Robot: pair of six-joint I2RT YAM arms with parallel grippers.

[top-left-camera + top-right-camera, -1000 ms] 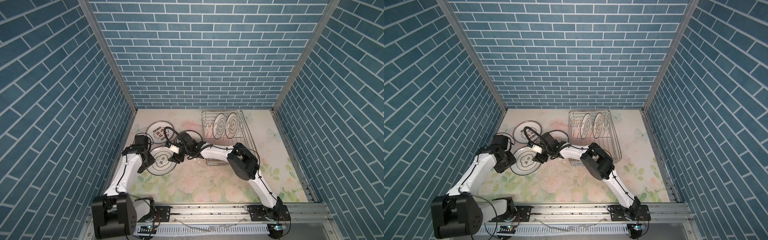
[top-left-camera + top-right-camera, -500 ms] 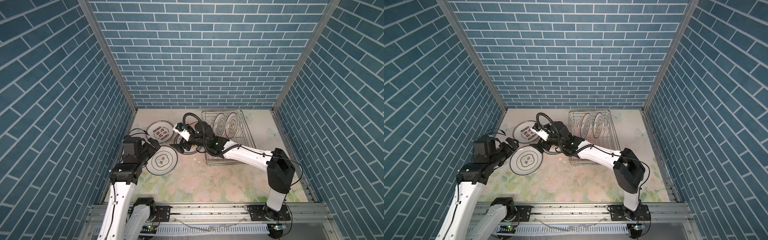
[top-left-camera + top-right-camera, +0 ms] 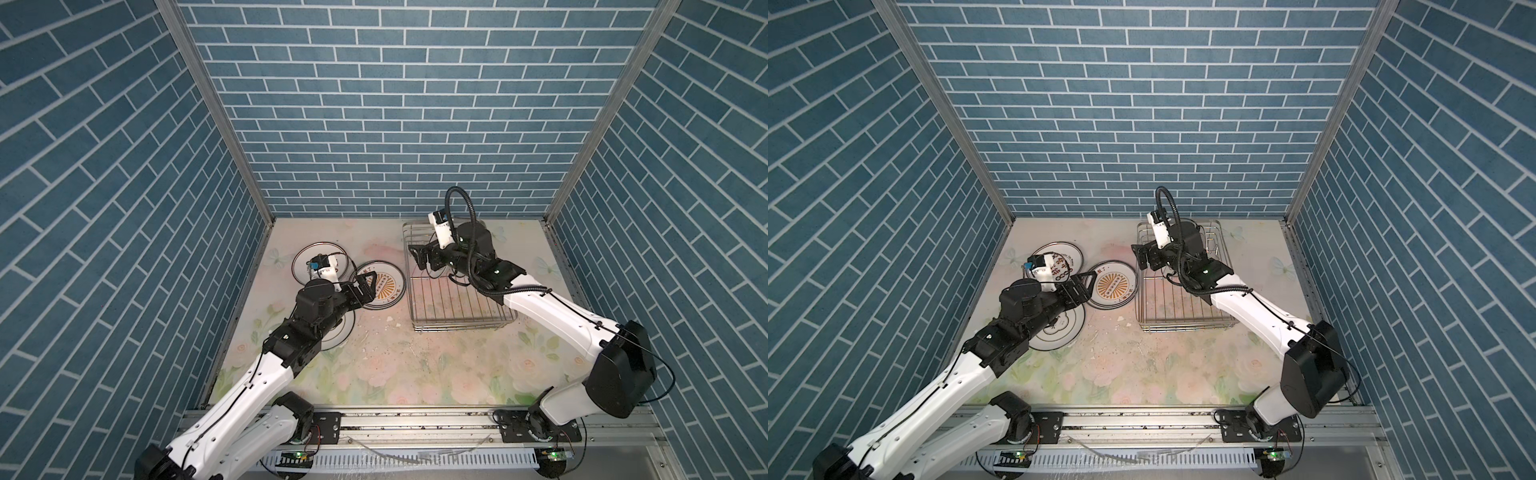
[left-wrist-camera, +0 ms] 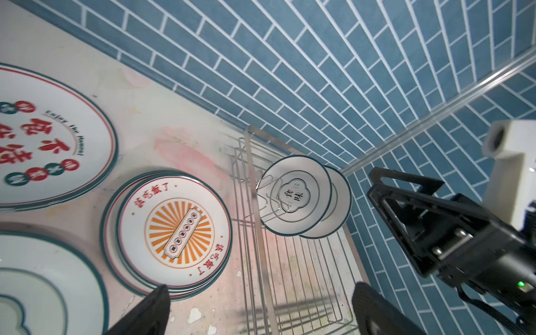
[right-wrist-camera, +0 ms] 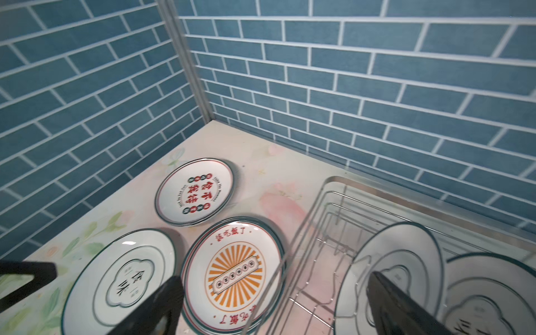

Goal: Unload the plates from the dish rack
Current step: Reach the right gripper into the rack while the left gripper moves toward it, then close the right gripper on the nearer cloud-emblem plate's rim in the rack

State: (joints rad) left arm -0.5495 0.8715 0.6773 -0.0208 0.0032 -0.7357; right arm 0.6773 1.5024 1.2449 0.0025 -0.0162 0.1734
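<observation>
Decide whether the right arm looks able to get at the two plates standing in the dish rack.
Probably yes. The open right gripper hovers over the dish rack, right beside the upright flower-outline plates, and its wrist view shows nothing between them.

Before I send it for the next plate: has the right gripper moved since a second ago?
Yes. The right gripper has swung right and farther back, from over the plates left of the dish rack to the rack's left rim, jaws open.
</observation>
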